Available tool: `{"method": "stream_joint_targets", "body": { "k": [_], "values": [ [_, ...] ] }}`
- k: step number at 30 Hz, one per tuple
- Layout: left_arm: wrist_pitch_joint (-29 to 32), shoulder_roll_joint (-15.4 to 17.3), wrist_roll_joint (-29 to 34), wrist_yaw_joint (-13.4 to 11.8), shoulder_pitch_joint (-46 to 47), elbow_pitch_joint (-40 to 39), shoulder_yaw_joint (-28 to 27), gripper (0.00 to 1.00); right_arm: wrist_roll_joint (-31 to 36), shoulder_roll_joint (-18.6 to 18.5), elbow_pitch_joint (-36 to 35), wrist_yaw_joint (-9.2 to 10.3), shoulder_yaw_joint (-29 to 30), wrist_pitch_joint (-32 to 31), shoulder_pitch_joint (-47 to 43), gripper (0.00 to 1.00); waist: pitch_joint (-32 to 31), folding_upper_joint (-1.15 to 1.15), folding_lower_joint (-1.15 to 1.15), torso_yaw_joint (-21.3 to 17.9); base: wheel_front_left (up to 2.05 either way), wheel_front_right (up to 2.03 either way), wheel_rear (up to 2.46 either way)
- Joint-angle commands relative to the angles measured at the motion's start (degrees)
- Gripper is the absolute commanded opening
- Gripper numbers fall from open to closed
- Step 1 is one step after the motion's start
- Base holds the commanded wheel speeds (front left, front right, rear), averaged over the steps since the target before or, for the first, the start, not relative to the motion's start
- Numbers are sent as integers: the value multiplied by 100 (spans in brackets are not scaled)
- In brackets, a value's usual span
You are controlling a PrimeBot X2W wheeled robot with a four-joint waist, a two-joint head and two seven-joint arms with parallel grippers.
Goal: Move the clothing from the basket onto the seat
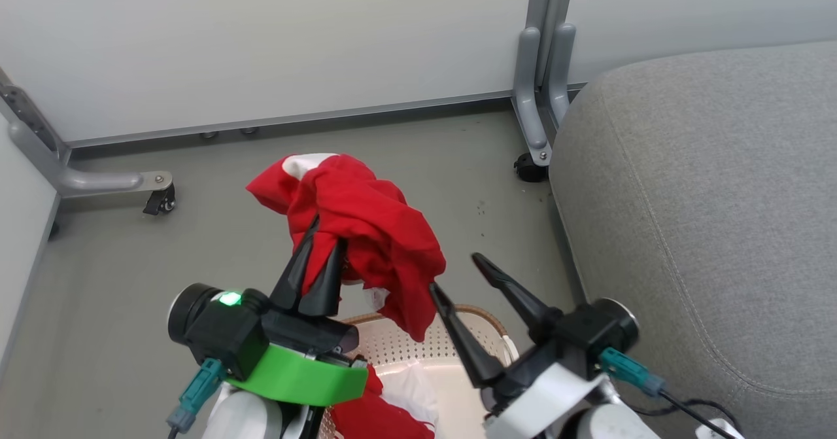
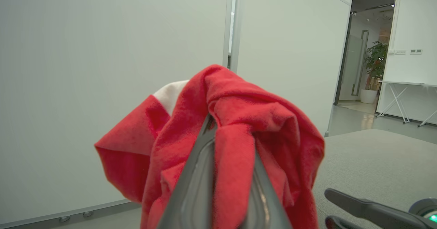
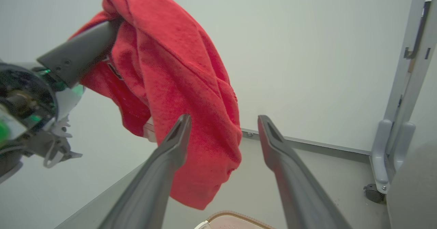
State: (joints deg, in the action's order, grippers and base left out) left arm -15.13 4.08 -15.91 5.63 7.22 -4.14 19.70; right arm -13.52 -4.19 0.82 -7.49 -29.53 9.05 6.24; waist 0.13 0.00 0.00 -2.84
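**A:** Where is the clothing?

**B:** One red garment (image 1: 379, 229) is up in the air, held by the left gripper (image 1: 327, 236). That gripper's two dark fingers are pinched together on a fold of the cloth. The cloth bunches over the fingertips and hangs down on the side toward the right gripper (image 1: 454, 273) (a white patch shows at the top of the bundle). Its lowest fold dangles above the far rim of the basket (image 1: 487, 321).

**A:** And the other piece?

**B:** The second garment (image 1: 373, 419), red with some white fabric beside it, lies inside the basket. It sits at the bottom edge of the head view, partly hidden behind the left wrist.

**A:** What is the right gripper doing?

**B:** Its fingers are spread wide with nothing gripped between them. It sits just beside the hanging cloth, above the basket's right side. In the right wrist view the red fabric hangs past one fingertip, but I cannot tell whether they touch.

**A:** Where is the seat?

**B:** The seat (image 1: 706, 216) is on the robot's right, a big grey cushion with a stitched seam, close beside the basket. The held garment hangs to the left of it, over the basket's far rim and the grey floor (image 1: 196, 249), with pale partition panels (image 1: 261, 33) behind.
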Motion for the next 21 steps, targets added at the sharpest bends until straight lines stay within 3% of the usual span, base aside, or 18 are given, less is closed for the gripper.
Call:
{"method": "stream_joint_targets", "body": {
  "k": [1, 6, 18, 19, 20, 21],
  "values": [
    [-2, -15, 58, 37, 97, 17, 19, 0, -68, 6, 37, 0, -150, 62, 166, 100, 17, 0, 0, 36, 0, 0, 0],
    [-2, -24, 45, 44, 168, 96, 115, 0, -277, 15, 242, 0, -609, 179, 675, 100, 55, 0, 0, 139, 0, 0, 0],
    [-2, -35, 14, 85, 224, 153, 324, 0, -373, 76, 1185, 0, -1040, 225, 1563, 100, 85, 0, 0, 295, 0, 0, 0],
    [-2, -35, 9, 88, 229, 154, 336, 0, -405, 82, 1250, 0, -1070, 236, 1617, 94, 84, 0, 0, 299, 0, 0, 0],
    [-2, -36, -4, 90, 234, 154, 349, 0, -460, 85, 1332, 0, -1126, 221, 1672, 57, 83, 0, 0, 303, 0, 0, 0],
    [-2, -37, -13, 92, 239, 154, 356, 0, -505, 90, 1387, 0, -1158, 213, 1704, 33, 83, 0, 0, 306, 0, 0, 0]
  ]
}}
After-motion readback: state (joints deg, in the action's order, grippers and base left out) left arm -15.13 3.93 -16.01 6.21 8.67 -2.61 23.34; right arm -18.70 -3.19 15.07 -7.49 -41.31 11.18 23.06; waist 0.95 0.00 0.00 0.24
